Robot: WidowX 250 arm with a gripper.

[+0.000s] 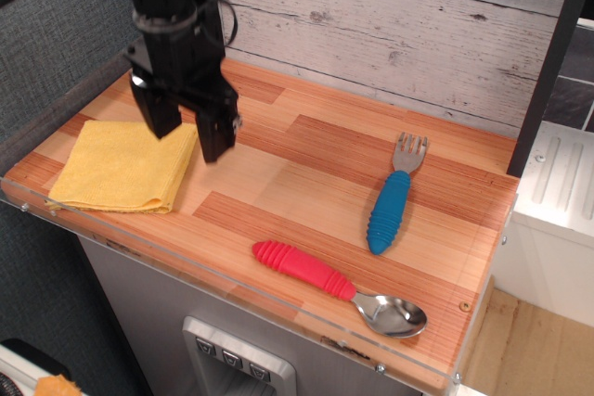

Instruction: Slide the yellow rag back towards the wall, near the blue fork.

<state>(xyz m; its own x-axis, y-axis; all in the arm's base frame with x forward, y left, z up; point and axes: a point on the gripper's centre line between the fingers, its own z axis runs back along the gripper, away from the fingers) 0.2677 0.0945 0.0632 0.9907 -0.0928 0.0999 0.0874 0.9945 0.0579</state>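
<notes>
Hand, fingers spread and holding nothing, above yellow rag; soft, light cloth likely bunches, so press flat mid-cloth to slide toward blue fork

Black boxy end effector, two blocky fingers, black cable looped above
</notes>
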